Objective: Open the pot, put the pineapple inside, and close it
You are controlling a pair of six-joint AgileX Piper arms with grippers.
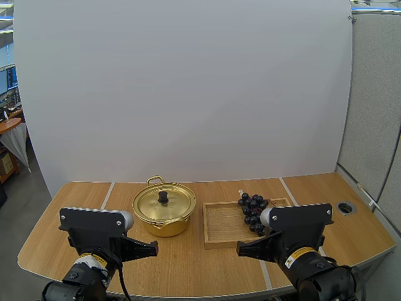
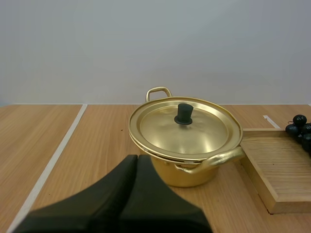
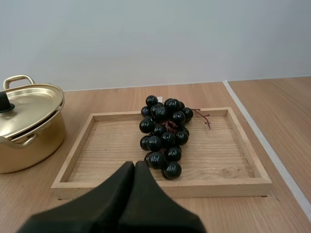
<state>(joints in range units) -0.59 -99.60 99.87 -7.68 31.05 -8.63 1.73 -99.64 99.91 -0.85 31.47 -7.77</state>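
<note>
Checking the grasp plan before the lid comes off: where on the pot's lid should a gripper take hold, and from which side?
Grip the black knob at the centre of the lid, coming straight down from above. The lid sits level and closed on the pot, so the knob is its only raised part to pinch. The left gripper, nearer, is shut and would need opening.

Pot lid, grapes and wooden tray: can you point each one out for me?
pot lid (image 2: 194,133), left wrist view, on its golden top.
grapes (image 3: 165,133), right wrist view, middle of the bunch.
wooden tray (image 3: 218,158), right wrist view, bare floor beside the grapes.
</note>
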